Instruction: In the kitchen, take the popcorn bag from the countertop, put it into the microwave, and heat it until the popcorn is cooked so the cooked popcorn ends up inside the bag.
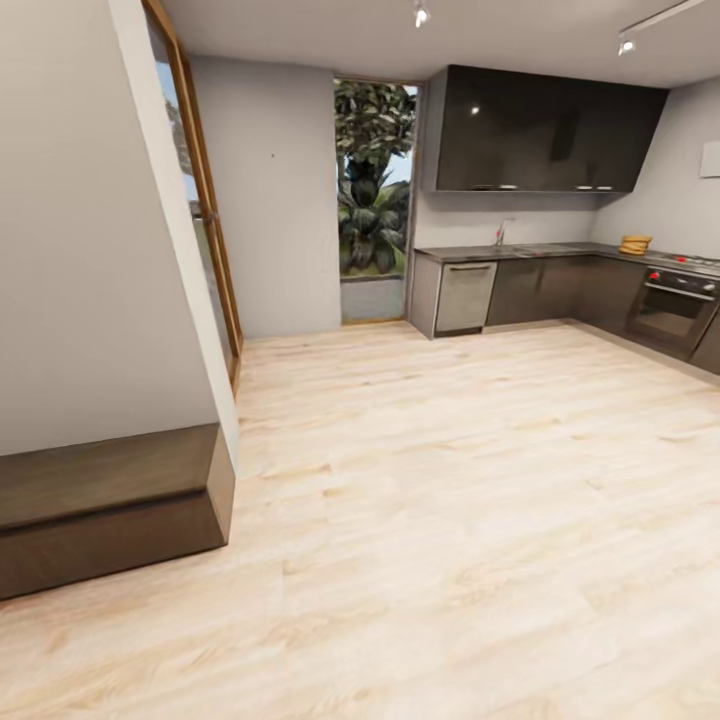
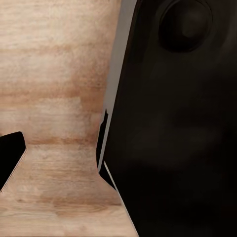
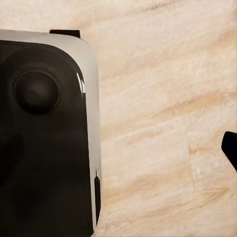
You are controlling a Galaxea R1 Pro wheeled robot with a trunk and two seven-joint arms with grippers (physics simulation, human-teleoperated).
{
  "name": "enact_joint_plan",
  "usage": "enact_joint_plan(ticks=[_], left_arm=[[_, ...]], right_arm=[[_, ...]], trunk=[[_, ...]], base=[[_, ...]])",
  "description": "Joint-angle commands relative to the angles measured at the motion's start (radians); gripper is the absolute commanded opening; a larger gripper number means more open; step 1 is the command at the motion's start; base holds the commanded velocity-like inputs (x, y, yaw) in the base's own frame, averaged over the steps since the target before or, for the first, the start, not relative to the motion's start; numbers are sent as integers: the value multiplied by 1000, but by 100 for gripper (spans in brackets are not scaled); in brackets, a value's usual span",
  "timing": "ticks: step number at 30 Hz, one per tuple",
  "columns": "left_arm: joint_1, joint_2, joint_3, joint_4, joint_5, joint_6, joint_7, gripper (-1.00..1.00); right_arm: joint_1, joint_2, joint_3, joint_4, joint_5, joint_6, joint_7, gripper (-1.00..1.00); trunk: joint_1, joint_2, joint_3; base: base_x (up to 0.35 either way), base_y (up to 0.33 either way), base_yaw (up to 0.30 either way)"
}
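Far off at the right of the head view lies the kitchen with its dark cabinets. The tan-gold popcorn bag (image 1: 634,244) stands on the grey countertop (image 1: 540,250), near the corner beside the gas hob (image 1: 697,261). The microwave is out of view. In the left wrist view one black fingertip (image 2: 10,155) of my left gripper shows at the picture's edge over the wood floor, beside my own dark body (image 2: 177,128). In the right wrist view a black fingertip (image 3: 230,148) likewise sits at the edge, with my body (image 3: 44,138) opposite. Both grippers hold nothing.
A wide light wood floor (image 1: 450,480) lies between me and the cabinets. A white wall with a dark wooden ledge (image 1: 100,505) juts in at the left. A steel oven with a red knob (image 1: 672,305) sits under the hob. A tall window (image 1: 375,190) stands at the back.
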Motion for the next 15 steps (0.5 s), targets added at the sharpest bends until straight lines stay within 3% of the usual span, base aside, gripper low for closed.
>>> enact_joint_plan(ticks=[1, 15], left_arm=[[-1, 0, 4, 0, 0, -1, 0, 100], [-1, 0, 4, 0, 0, -1, 0, 100]], right_arm=[[-1, 0, 0, 1, 0, -3, -2, 100], [-1, 0, -2, 1, 0, -3, -1, 100]], trunk=[[1, 0, -1], [1, 0, -1]], base=[[333, 64, 0], [337, 11, 0]])
